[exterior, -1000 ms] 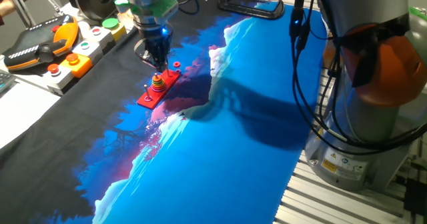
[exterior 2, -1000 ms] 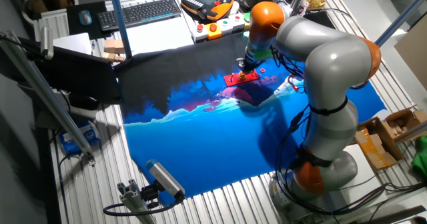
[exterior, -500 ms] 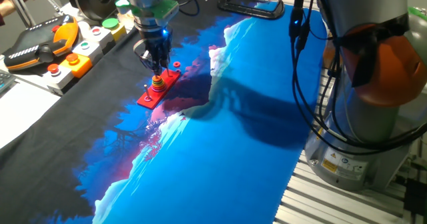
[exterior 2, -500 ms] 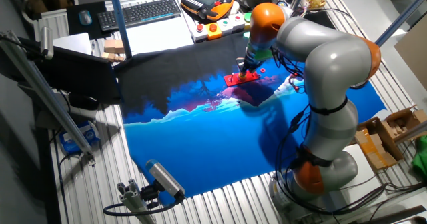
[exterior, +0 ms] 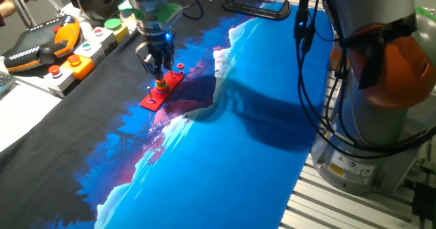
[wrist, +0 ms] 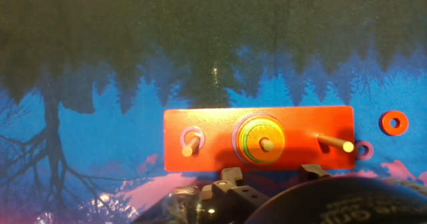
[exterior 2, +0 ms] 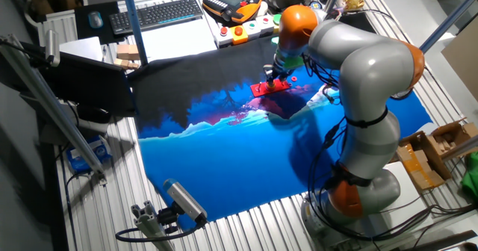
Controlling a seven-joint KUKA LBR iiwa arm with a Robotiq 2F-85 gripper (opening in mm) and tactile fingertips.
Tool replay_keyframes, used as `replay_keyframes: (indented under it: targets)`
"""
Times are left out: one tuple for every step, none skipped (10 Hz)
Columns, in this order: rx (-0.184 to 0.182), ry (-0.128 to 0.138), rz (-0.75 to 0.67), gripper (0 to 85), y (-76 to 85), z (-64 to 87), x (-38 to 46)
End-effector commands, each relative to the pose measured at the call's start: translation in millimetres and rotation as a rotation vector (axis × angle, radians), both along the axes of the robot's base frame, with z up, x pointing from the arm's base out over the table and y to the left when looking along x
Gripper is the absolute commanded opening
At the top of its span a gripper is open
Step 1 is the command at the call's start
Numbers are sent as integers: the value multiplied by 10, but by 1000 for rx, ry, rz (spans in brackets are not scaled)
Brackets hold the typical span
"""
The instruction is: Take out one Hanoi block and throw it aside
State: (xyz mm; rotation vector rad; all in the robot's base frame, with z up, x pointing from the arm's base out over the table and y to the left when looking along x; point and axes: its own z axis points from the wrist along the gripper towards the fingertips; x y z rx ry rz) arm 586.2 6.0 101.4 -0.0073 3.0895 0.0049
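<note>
The long red peg board [wrist: 300, 127] lies on the blue and black cloth. Its middle peg carries a stack of coloured rings [wrist: 261, 139], and a purple ring sits on the left peg. The Hanoi block [wrist: 393, 123], a tiny red-orange ring, lies flat on the cloth just past the board's right end. It also shows in both fixed views [exterior: 180, 66]. My gripper [exterior: 157, 71] hangs just above the stack [exterior: 161, 84], with the jaws apart and nothing between them. In the hand view the gripper [wrist: 270, 176] shows at the bottom edge.
A small dark ring [wrist: 363, 149] lies against the board's right end. An orange pendant [exterior: 41, 48] and a button box [exterior: 82, 58] stand behind the board. A keyboard [exterior 2: 157, 13] is at the back. The arm's base [exterior 2: 358, 191] and cardboard boxes [exterior 2: 426, 154] stand right of the cloth.
My gripper has opened over the ring stack. The board, the stack and the loose red-orange ring have not moved.
</note>
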Motion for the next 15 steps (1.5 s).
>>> replay_keyframes:
  targets:
    - [0,-4,2,463,-2,-23,4]
    - [0,-7,2,467,-2,-49,12]
    - [0,-7,3,467,5,-82,24]
    - [0,-8,3,467,10,-112,35]
    - [1,-11,3,470,12,-130,42]
    - [1,-11,3,470,11,-143,46]
    - [3,-11,5,470,7,-151,52]
    - [3,-13,5,470,5,-162,60]
    - [3,-13,5,470,7,-177,69]
    - [3,-14,5,473,7,-192,77]
    - [3,-14,3,473,10,-209,85]
    - [3,-14,2,473,11,-224,91]
    - [3,-14,2,473,9,-235,100]
    - [1,-14,2,477,0,-243,108]
    - [-2,-16,2,477,-12,-255,117]
